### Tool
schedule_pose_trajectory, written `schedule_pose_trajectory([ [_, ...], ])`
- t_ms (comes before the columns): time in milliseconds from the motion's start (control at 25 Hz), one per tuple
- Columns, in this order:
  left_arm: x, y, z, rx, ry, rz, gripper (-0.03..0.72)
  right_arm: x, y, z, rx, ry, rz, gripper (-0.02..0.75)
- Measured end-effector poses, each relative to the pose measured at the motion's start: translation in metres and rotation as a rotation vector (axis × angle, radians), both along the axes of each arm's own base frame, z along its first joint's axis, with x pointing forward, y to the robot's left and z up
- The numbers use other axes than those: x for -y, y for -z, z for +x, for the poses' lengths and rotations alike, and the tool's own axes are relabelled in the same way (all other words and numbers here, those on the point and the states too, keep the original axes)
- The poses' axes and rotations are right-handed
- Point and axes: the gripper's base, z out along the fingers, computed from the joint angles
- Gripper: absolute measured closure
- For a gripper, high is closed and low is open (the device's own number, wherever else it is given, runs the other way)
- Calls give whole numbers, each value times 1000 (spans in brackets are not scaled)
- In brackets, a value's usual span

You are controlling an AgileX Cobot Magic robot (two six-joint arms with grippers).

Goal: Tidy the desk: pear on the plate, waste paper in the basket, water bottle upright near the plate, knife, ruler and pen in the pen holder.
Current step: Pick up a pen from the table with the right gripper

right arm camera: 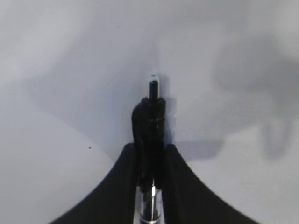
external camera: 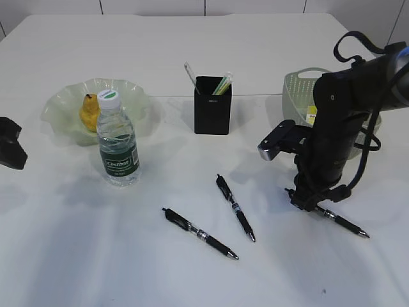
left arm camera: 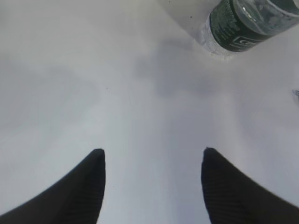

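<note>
My right gripper (external camera: 310, 199) is down at the table on the right, shut on a black pen (external camera: 344, 222) whose tip sticks out to the right. In the right wrist view the pen (right arm camera: 152, 116) lies clamped between the fingers (right arm camera: 150, 151). Two more black pens (external camera: 199, 233) (external camera: 234, 206) lie on the table in front. The black pen holder (external camera: 212, 105) holds several items. The water bottle (external camera: 117, 141) stands upright by the plate (external camera: 61, 102), which holds the yellow pear (external camera: 90, 112). My left gripper (left arm camera: 151, 156) is open and empty; the bottle's base (left arm camera: 243, 23) shows at the top right.
A pale green basket (external camera: 297, 89) with something yellow inside stands behind my right arm. The left arm's tip (external camera: 9, 144) sits at the left edge of the exterior view. The table is white.
</note>
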Motion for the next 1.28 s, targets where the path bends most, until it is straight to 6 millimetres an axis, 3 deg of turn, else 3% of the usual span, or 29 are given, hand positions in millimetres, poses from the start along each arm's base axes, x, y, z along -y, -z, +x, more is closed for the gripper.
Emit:
schedule_pose_trajectory([
  [1280,0,0,0,4,0,0,232,-4,-18,-9,-47,54,60,650],
])
